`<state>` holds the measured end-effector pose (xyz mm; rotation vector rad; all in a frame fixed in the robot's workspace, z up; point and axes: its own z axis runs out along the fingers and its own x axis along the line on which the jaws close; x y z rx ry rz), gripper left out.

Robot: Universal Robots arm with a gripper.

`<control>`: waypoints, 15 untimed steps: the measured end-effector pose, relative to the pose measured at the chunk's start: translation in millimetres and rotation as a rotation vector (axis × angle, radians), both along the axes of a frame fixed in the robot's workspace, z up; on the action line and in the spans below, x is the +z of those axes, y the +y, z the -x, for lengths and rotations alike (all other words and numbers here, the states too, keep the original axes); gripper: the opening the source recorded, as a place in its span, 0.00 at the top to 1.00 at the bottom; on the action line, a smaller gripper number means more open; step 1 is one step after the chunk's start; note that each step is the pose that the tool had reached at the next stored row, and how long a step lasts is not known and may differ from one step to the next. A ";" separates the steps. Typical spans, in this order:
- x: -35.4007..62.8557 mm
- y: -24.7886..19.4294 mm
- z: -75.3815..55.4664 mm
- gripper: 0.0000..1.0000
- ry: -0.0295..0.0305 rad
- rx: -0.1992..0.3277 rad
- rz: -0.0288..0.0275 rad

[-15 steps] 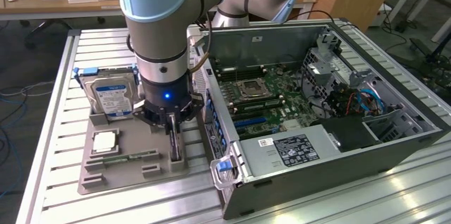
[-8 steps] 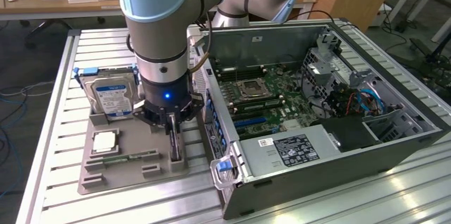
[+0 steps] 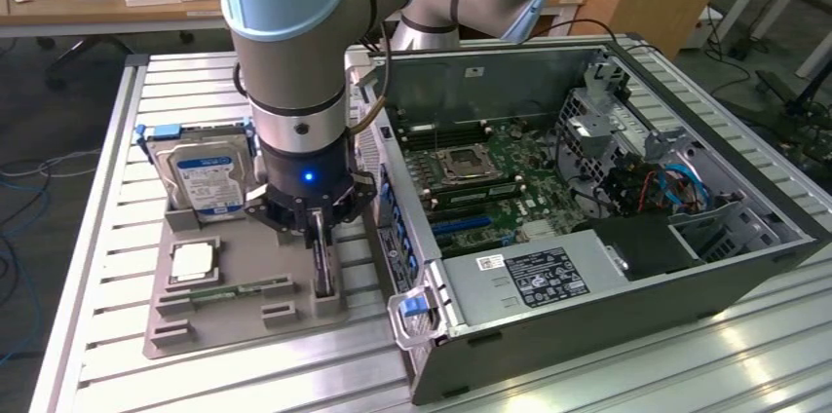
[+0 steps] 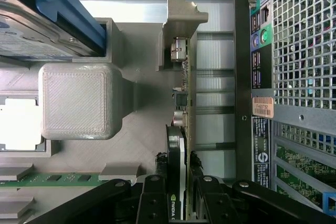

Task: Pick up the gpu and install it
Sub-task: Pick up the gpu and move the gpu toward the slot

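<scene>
The gpu (image 3: pixel 322 275) is a thin dark card standing on edge in a slot at the corner of the grey holder tray (image 3: pixel 221 320), close to the open computer case (image 3: pixel 586 189). My gripper (image 3: pixel 320 238) reaches straight down onto its top edge. In the wrist view the gpu (image 4: pixel 185 103) runs lengthwise away from the camera, its far end carrying its own metal mounting bracket. There my gripper (image 4: pixel 177 203) has one black finger pressed against each side of the card, shut on it. The card still sits in its slot.
A silver hard drive (image 3: pixel 208 179) stands in the tray behind the gripper, with a processor chip (image 3: pixel 195 259) and a green memory stick (image 3: pixel 241 289) lying flat beside it. The case's rear panel (image 4: pixel 262 77) rises right next to the gpu. The motherboard (image 3: pixel 481 179) lies exposed inside the case.
</scene>
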<state>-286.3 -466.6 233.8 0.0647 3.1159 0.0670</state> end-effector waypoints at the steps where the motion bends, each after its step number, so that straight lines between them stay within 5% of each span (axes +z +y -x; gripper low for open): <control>1: 0.0 0.0 0.0 0.73 0.0000 0.000 0.0000; 15: 3.1 0.0 0.1 0.73 -0.0003 0.015 -0.0011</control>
